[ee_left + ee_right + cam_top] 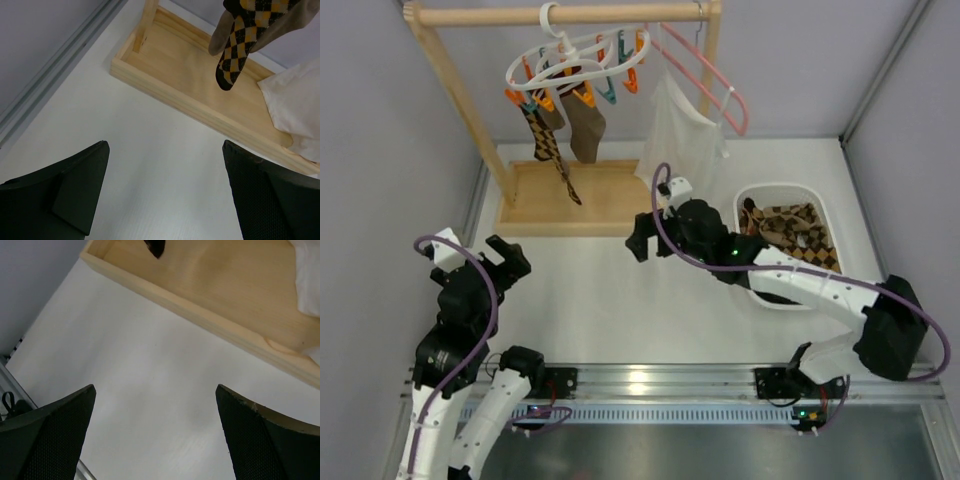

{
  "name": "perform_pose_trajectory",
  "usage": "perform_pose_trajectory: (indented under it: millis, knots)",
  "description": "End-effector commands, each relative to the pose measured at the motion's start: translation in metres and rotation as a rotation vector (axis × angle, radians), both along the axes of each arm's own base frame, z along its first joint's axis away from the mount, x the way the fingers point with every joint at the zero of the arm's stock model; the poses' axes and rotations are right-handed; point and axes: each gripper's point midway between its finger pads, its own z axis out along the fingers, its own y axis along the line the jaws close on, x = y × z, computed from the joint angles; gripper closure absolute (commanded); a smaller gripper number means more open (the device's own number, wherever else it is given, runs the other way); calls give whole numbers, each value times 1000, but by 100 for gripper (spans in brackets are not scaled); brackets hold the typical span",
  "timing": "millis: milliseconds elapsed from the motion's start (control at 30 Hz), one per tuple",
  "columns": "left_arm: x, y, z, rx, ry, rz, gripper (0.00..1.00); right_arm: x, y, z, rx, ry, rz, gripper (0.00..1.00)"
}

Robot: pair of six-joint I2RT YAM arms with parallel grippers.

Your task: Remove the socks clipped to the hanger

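The white oval hanger [570, 58] with orange and teal clothespins hangs from the wooden rail. An argyle sock [556, 160] and a plain brown sock [588, 130] hang clipped to it. Their toes show in the left wrist view as the argyle sock [236, 50] and a tan sock [219, 37]. A dark sock tip [156, 246] shows in the right wrist view. My left gripper [506, 262] [165, 195] is open and empty above the table, near-left of the rack. My right gripper [640, 241] [155, 435] is open and empty, just in front of the rack's base.
The wooden rack base [535, 200] [185, 75] [225, 290] lies at the back. A white cloth [680, 135] [297, 105] [307, 275] hangs from a pink wire hanger [715, 80]. A white bin [780, 188] at the right holds several socks [800, 232].
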Motion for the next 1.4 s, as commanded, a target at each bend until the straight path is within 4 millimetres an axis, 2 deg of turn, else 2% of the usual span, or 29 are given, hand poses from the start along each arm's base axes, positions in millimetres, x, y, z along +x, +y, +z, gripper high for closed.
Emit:
perform_pose_trajectory:
  millis: [0, 33, 67, 100, 133, 167, 233, 267, 367, 400, 433, 467, 567, 600, 633, 667, 933, 967, 1000, 1033, 1067, 1133, 1167, 1200, 1233, 1267, 1300, 1333, 1367]
  knots:
    - [0, 4, 9, -25, -58, 31, 2, 34, 54, 61, 116, -188, -15, 1]
    - [0, 4, 8, -26, -56, 27, 2, 37, 73, 85, 155, -223, 4, 0]
    - [0, 2, 8, -28, -55, 19, 2, 42, 85, 87, 155, -235, 16, 1]
    - [0, 2, 7, -27, -53, 17, 2, 47, 104, 68, 127, -223, 48, 1]
    - [1, 1, 6, -26, -49, 11, 2, 52, 118, 86, 154, -264, 70, 0]
    - [2, 0, 6, -27, -47, 5, 2, 60, 134, 70, 142, -259, 83, 0]
    - [1, -1, 5, -26, -48, 0, 2, 69, 151, 89, 167, -309, 104, 1]
    - [0, -2, 5, -27, -48, -9, 2, 77, 161, 75, 149, -310, 105, 2]
    - [-2, -2, 7, -29, -60, -14, 2, 93, 178, 85, 156, -375, 108, 5]
    - [-2, -2, 8, -29, -64, -13, 2, 100, 187, 64, 126, -370, 120, 6]
    - [-3, -1, 8, -30, -68, -11, 2, 109, 192, 74, 147, -389, 118, 8]
    - [-5, -1, 9, -32, -75, -12, 2, 117, 201, 50, 125, -370, 126, 11]
    - [-5, -1, 10, -36, -81, -13, 2, 132, 218, 49, 145, -397, 157, 16]
    - [-5, -2, 10, -34, -80, -14, 2, 140, 226, 23, 106, -388, 167, 16]
    - [-4, -3, 9, -34, -76, -21, 2, 146, 231, 35, 121, -417, 161, 16]
    - [-4, -3, 9, -34, -74, -24, 2, 154, 236, 14, 94, -408, 158, 16]
    - [0, -10, 6, -30, -52, -57, 2, 193, 239, 11, 108, -512, 92, 26]
    - [0, -10, 6, -30, -51, -58, 2, 196, 241, 0, 95, -512, 96, 27]
    - [1, -10, 6, -29, -51, -60, 2, 198, 244, 8, 99, -539, 102, 30]
    - [1, -11, 6, -29, -51, -62, 2, 199, 245, 5, 98, -541, 104, 38]
    - [1, -11, 6, -30, -51, -63, 2, 200, 246, 4, 104, -543, 101, 63]
    - [2, -11, 6, -28, -49, -65, 2, 198, 247, 2, 108, -545, 105, 79]
    - [2, -12, 5, -28, -47, -66, 2, 196, 245, 18, 139, -566, 97, 89]
    - [3, -11, 6, -28, -49, -65, 2, 192, 243, 8, 128, -553, 103, 94]
    - [3, -11, 6, -27, -46, -63, 2, 189, 241, 12, 137, -559, 103, 97]
    - [3, -11, 6, -26, -43, -60, 2, 183, 236, 36, 168, -580, 96, 100]
    - [4, -10, 5, -25, -38, -56, 2, 177, 231, 24, 175, -567, 97, 100]
    - [5, -11, 6, -25, -34, -57, 2, 170, 227, 29, 192, -570, 98, 100]
    - [6, -11, 7, -25, -32, -57, 2, 159, 217, 59, 247, -582, 93, 100]
